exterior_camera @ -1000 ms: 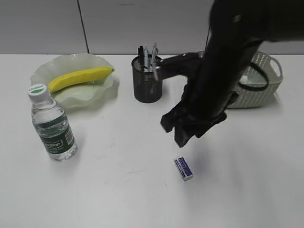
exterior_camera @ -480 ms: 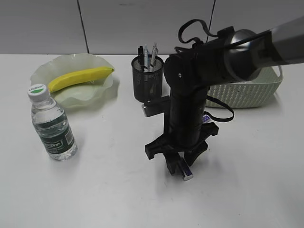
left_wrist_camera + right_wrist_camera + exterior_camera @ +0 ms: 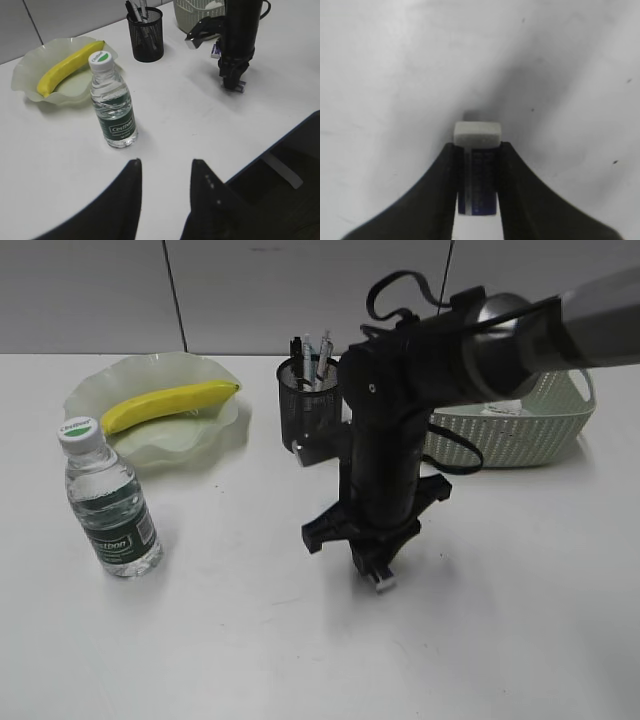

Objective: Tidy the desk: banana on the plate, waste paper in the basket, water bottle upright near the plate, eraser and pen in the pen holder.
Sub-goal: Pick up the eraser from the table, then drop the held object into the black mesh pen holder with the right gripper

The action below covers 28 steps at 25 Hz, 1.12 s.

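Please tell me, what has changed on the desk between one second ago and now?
The right tool came down from above the desk onto the eraser and closed on it; the eraser now sits between its fingers, a little nearer the pen holder. The banana on the plate, the water bottle and the basket stayed in place.

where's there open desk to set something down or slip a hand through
Bare desk runs along the near edge, below the water bottle and right gripper. Also open: right front, below the basket. Crowded: the back row of plate, pen holder and basket.
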Each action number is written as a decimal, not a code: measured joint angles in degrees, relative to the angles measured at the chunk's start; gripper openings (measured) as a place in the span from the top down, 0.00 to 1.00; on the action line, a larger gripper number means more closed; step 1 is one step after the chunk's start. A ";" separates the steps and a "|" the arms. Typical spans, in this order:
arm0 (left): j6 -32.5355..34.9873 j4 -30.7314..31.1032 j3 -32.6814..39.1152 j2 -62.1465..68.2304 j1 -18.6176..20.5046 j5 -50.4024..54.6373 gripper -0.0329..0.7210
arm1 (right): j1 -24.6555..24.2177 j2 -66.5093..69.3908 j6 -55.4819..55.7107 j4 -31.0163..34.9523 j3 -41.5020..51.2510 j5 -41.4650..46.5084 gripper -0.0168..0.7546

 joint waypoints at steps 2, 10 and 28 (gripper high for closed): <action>-0.11 0.11 0.00 0.00 0.00 0.00 0.63 | 0.00 -1.42 0.00 -0.44 -1.76 -1.01 0.72; -0.21 0.15 0.00 0.00 0.00 0.00 0.63 | -0.14 -8.32 0.22 -9.45 -6.83 -24.19 0.72; -0.21 0.29 0.00 0.00 0.00 0.00 0.63 | -7.52 1.43 0.44 -14.69 -6.88 -54.74 0.72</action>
